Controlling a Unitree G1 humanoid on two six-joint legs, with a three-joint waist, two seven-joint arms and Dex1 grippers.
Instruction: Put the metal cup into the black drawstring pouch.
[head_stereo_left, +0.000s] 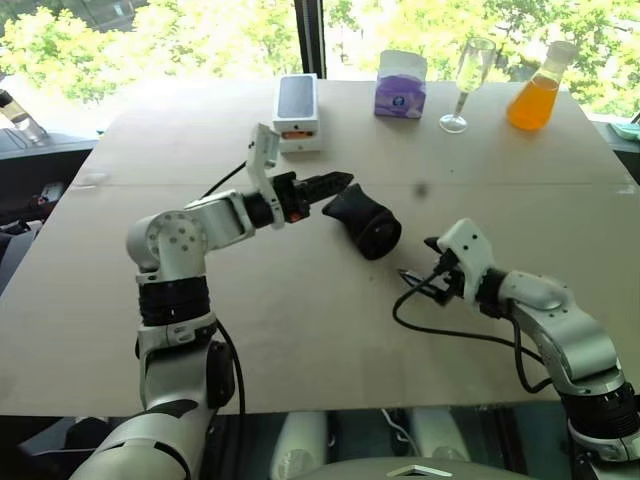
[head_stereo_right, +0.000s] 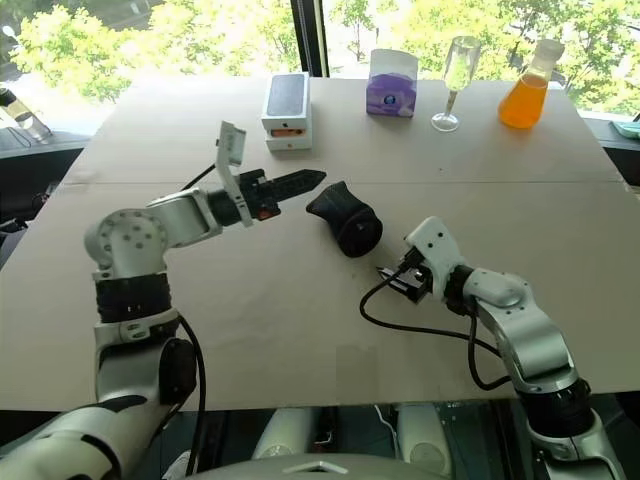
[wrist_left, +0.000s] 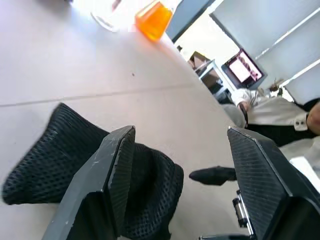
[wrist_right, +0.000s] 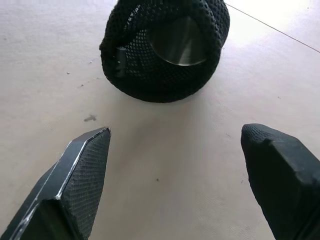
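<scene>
Right gripper (head_stereo_left: 425, 262) sits nearest, low over the table (head_stereo_left: 300, 340) on the near right. Its jaws are spread wide and nothing lies between them; the right wrist view shows both fingers (wrist_right: 82, 170) apart over bare tabletop. Not touching the pouch.

Black drawstring pouch (head_stereo_left: 365, 222) lies on its side mid-table, just beyond and left of the right gripper. Its mouth faces the right gripper. The metal cup (wrist_right: 181, 40) is inside it: a round shiny steel face shows within the mesh opening (rest of the cup hidden by fabric).

Left gripper (head_stereo_left: 335, 183) is at mid-table, pointing right, fingertips just beside the pouch's far-left end. Jaws released and parted, holding nothing; in the left wrist view the pouch lies past the fingers (wrist_left: 112, 170), contact not clear.

Far edge, left to right: a white phone box (head_stereo_left: 297, 111), a purple tissue box (head_stereo_left: 401, 85), a clear stemmed glass (head_stereo_left: 468, 82), a flask of orange liquid (head_stereo_left: 535, 95).
</scene>
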